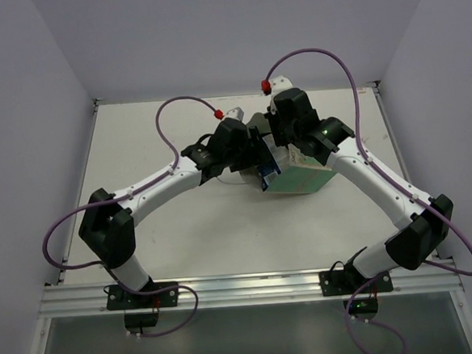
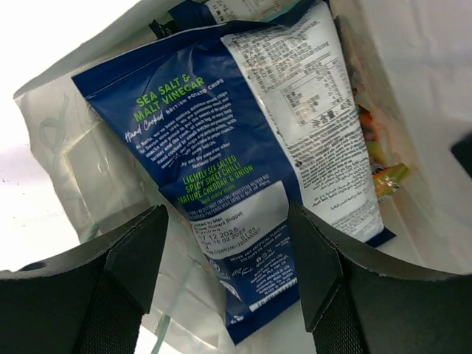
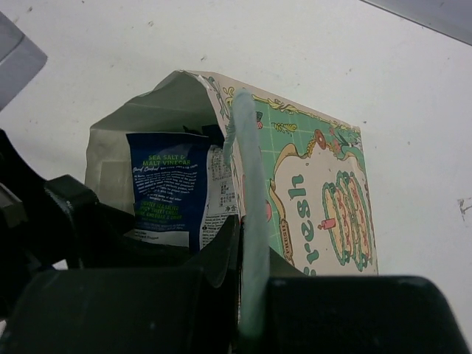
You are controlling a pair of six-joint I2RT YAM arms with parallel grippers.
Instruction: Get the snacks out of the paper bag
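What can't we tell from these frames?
- Number of snacks in the bag: in the left wrist view, the blue packet covers the rest. Only an orange packet corner and part of another blue packet show.
- Bag mouth: in the top view, both wrists cover the paper bag opening.
- Right hand grip: in the right wrist view, the fingertips are dark and blurred around the bag's handle.

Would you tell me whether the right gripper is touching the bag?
Touching. The right wrist view shows the right gripper shut on the bag, pinching its rim and handle.
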